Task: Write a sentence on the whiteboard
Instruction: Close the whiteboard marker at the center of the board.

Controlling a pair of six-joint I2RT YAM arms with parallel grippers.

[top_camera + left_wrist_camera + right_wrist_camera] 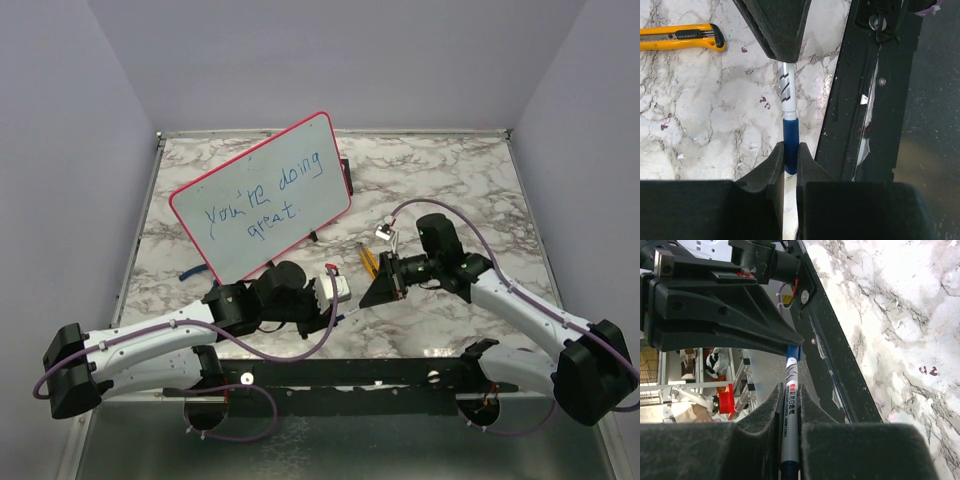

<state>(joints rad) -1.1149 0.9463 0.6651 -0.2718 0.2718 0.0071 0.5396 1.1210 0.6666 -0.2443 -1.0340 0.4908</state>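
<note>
Two claws met low over the near middle of the marble worktop (450,170), both clamped on one marker (788,95). The left claw (790,150) was closed around its blue cap (790,132). The right claw (790,392) pinched the white printed barrel, so the pen bridged the two beside the black base rail (400,372).

From where they met, the whiteboard (300,150) stood at about ten o'clock, well apart, its red-pink frame skewed on the marble. On it the sentence (255,207) read "you're doing great" in blue, in two lines.

A yellow utility knife (680,37) lay at twelve o'clock from the claws, near them. By the board's lower left corner a small blue object (190,272) poked out, perhaps another pen, too small to tell.
</note>
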